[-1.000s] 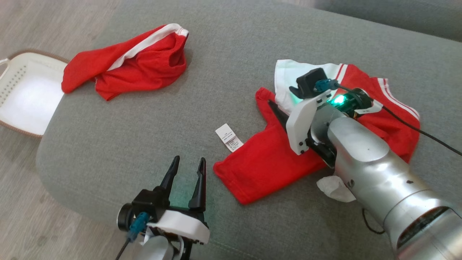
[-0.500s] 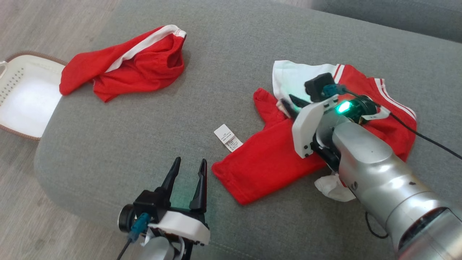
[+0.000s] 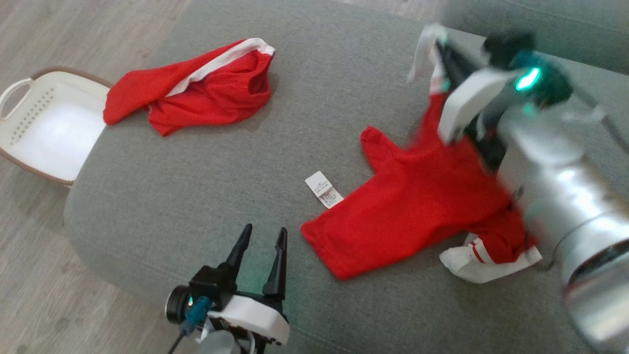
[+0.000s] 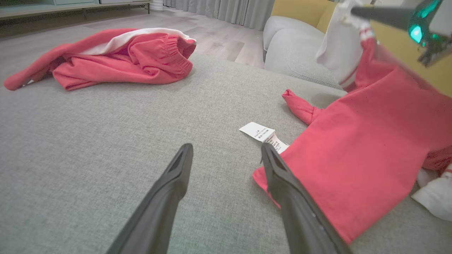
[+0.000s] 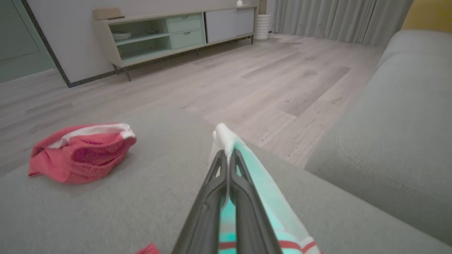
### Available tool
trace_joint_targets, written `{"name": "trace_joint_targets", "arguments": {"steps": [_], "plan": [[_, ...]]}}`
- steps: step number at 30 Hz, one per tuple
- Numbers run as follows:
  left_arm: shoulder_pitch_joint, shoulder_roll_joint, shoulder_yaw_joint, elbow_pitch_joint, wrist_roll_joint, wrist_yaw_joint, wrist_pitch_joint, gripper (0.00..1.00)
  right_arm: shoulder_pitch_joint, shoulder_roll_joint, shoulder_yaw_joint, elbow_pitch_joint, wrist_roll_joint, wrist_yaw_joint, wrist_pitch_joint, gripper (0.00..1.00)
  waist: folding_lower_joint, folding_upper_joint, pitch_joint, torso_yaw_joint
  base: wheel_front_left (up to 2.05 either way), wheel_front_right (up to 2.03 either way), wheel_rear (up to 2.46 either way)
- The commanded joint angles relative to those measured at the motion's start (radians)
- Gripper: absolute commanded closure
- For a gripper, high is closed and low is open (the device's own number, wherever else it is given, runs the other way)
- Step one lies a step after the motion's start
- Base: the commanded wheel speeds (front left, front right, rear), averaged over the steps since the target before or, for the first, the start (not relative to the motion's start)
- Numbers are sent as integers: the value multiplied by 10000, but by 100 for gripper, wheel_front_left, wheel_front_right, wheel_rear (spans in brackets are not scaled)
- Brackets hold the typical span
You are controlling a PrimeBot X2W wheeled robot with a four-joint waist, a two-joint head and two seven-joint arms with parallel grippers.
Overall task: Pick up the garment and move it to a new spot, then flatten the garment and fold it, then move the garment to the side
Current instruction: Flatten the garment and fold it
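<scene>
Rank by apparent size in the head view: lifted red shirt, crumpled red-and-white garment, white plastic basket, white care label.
1. Lifted red shirt.
2. Crumpled red-and-white garment and white plastic basket: look alike, and the basket is partly hidden, so unranked.
3. White care label.

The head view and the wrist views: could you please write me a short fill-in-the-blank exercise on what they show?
1. The right gripper is shut on the ___ edge of the red-and-white shirt.
2. The left gripper hovers over the grey sofa with its jaws ___.
3. The white basket stands on the ___, at the sofa's left end.

Missing words: white; open; floor.
</scene>
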Motion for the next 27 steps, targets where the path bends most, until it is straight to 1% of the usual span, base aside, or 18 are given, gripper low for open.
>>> {"name": "trace_joint_targets", "arguments": {"steps": [1, 2, 3, 6, 8, 11, 14, 15, 18, 21, 23, 24, 25, 26, 27], "plan": [[-80, 20, 160, -206, -61, -35, -53, 0, -777, -9, -164, -318, -159, -7, -210, 100, 0, 0, -82, 122, 0, 0, 0], [-63, 20, 106, -186, -52, -46, -53, 0, -1170, -177, -446, -558, -271, -7, -241, 100, 0, 0, -105, 168, 0, 0, 0], [-52, 20, 71, -173, -44, -49, -53, 0, -1542, -387, -847, -1064, -457, -7, -248, 100, 0, 0, -111, 190, 0, 0, 0], [0, 20, 54, -108, -34, -20, -53, 0, -1947, -903, -2361, -2908, -1428, -7, -255, 100, 0, 0, -228, 150, 0, 0, 0], [78, 20, 111, -28, 16, -15, -53, 0, -1733, -998, -3506, -3975, -2122, -7, -256, 100, 0, 0, -353, 2, 0, 0, 0], [237, 20, 287, 88, 118, -42, -53, 0, -890, -853, -4886, -4774, -2836, -7, -257, 100, 0, 0, -592, -417, 0, 0, 0], [376, 20, 498, 136, 227, -76, -53, 0, 401, -704, -5743, -5345, -3247, -7, -258, 100, 0, 0, -766, -976, 0, 0, 0], [415, 20, 540, 141, 263, -94, -53, 0, 923, -722, -6097, -5716, -3313, -7, -258, 100, 0, 0, -801, -1144, 0, 0, 0], [541, 20, 719, 151, 399, -143, -53, 0, 3107, -586, -7413, -6707, -3273, -7, -259, 100, 0, 0, -939, -1682, 0, 0, 0], [712, 20, 955, 197, 540, -172, -53, 0, 5571, -241, -8791, -6805, -3197, -7, -259, 100, 0, 0, -1042, -2154, 0, 0, 0], [822, 20, 1119, 244, 633, -206, -53, 0, 6911, 10, -9424, -6501, -3287, -7, -259, 100, 0, 0, -1108, -2435, 0, 0, 0], [871, 20, 1178, 287, 687, -238, -53, 0, 7407, 139, -9679, -6320, -3316, -7, -259, 68, 0, 0, -1146, -2544, 0, 0, 0], [917, 20, 1266, 310, 732, -248, -53, 0, 7804, 235, -9704, -6145, -3469, -7, -259, 9, 0, 0, -1192, -2676, 0, 0, 0], [957, 20, 1345, 323, 769, -262, -53, 0, 8103, 324, -9807, -5975, -3559, -7, -259, 0, 0, 0, -1247, -2786, 0, 0, 0], [1005, 20, 1411, 351, 803, -282, -53, 0, 8325, 407, -10012, -5874, -3591, -7, -259, 0, 0, 0, -1319, -2886, 0, 0, 0]]}}
